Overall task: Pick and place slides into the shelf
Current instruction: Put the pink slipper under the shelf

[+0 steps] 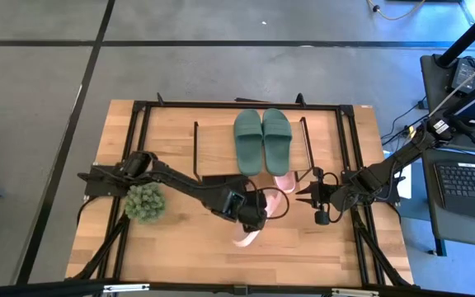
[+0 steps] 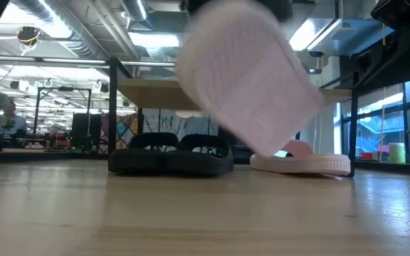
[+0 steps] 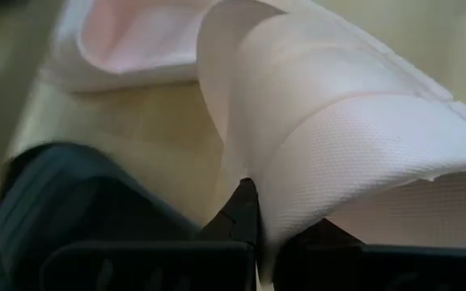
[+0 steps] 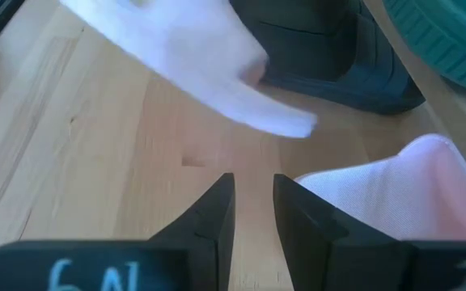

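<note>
Left claw (image 1: 252, 221) is clamped on the raised pink slide (image 1: 246, 237); the shelf (image 1: 221, 140) lies beyond it. Right claw (image 4: 253, 202), narrowly parted, holds nothing.

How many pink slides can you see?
2. One hangs off the table, its strap pinched in the left gripper; the other lies on the table beside the black pair under the shelf.

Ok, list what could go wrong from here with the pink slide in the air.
1. The left gripper pinches only the strap of the lifted pink slide, which hangs tilted; it may swing or slip out.
2. The other pink slide lies right beside the black pair under the shelf; the carried one could knock either on entry.
</note>
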Robot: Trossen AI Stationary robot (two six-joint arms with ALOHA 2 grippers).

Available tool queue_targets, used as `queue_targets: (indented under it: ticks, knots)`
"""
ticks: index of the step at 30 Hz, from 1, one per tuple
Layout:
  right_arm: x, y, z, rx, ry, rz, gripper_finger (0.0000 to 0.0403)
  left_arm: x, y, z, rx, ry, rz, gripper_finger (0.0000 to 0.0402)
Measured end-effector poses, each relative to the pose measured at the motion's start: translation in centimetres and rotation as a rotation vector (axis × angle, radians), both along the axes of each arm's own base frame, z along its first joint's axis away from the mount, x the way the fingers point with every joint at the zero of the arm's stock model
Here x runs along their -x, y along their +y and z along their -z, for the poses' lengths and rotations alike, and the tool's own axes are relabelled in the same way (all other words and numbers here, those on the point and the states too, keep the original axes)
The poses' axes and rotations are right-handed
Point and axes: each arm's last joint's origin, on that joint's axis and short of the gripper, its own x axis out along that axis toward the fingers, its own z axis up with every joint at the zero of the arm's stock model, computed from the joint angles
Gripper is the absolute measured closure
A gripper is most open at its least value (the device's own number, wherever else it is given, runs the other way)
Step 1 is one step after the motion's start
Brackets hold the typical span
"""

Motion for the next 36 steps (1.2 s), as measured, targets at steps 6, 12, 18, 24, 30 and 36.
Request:
queue_targets:
  ticks: [6, 12, 18, 24, 30, 36]
  knots:
    - [0.0, 0.0, 0.0, -0.006, -0.005, 0.002, 0.0314, -0.6, 0.2, 3.0, 0.006, 0.073, -0.017, 0.04]
    - [0.0, 0.0, -0.1, -0.009, -0.008, 0.003, 0.0314, -0.8, 0.0, 3.9, 0.019, 0.092, -0.011, 0.0382]
    - [0.0, 0.0, -0.1, -0.011, -0.008, 0.005, 0.0314, -1.0, 0.0, 3.8, 0.034, 0.066, -0.009, 0.0343]
    - [0.0, 0.0, -0.1, -0.01, -0.008, 0.004, 0.0314, -1.0, -0.2, 3.8, 0.044, 0.061, -0.001, 0.0323]
    - [0.0, 0.0, -0.1, -0.01, -0.008, 0.004, 0.0314, -1.1, -0.3, 3.8, 0.076, 0.068, 0.012, 0.0285]
    - [0.0, 0.0, -0.1, -0.009, -0.008, 0.004, 0.0314, -1.1, -0.4, 3.8, 0.092, 0.072, 0.02, 0.0247]
